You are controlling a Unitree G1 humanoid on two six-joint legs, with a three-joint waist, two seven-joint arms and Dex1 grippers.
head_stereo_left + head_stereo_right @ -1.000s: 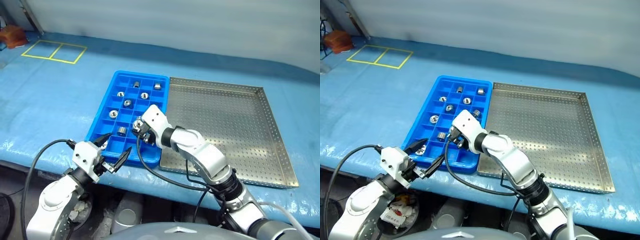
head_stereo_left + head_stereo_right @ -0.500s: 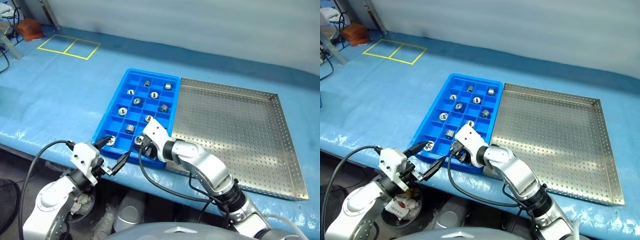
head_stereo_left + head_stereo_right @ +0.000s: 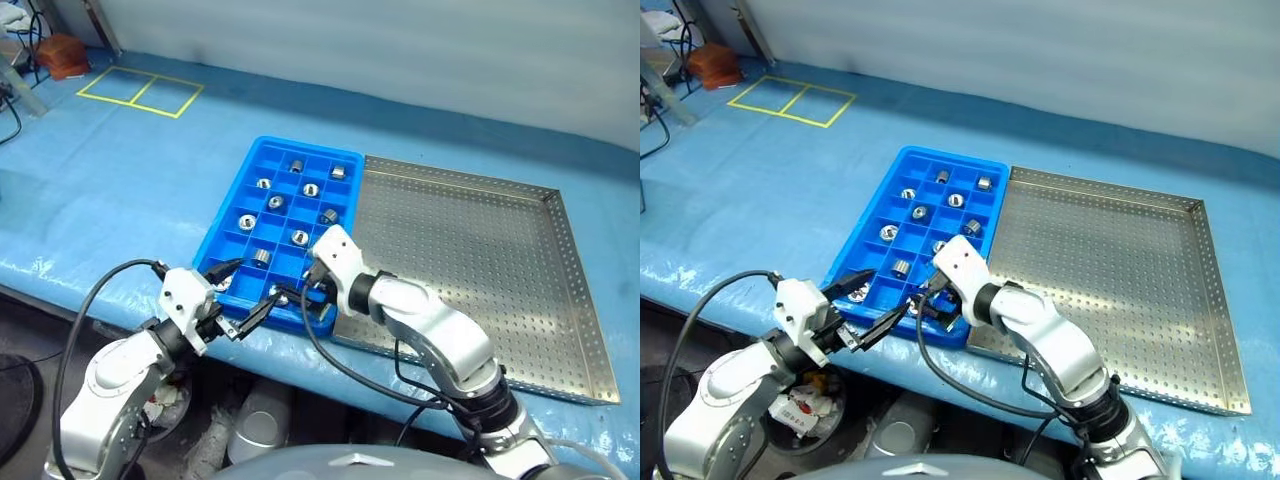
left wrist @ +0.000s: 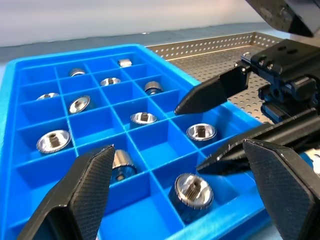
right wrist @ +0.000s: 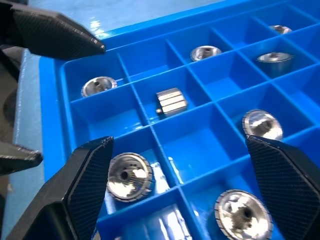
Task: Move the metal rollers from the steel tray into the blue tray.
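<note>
The blue tray (image 3: 305, 146) holds several metal rollers (image 3: 275, 202), one to a compartment. The steel tray (image 3: 470, 260) lies against its right side, and its perforated floor shows bare. My right gripper (image 3: 300, 297) hangs open over the blue tray's nearest rows, with nothing between its fingers. In the right wrist view a roller (image 5: 130, 175) lies in a compartment just beyond one fingertip and another roller (image 5: 243, 212) sits nearer the other. My left gripper (image 3: 245, 290) is open at the tray's near left corner, where a roller (image 4: 192, 190) lies in the corner compartment ahead of it.
Both trays rest on a blue-covered table (image 3: 120, 190) whose front edge runs just below the grippers. A yellow taped rectangle (image 3: 140, 92) marks the far left. The two grippers stand close together over the tray's near edge.
My right gripper has opened and shifted right along the blue tray's near rows. The left gripper has edged slightly toward the tray. The camera view has also shifted.
</note>
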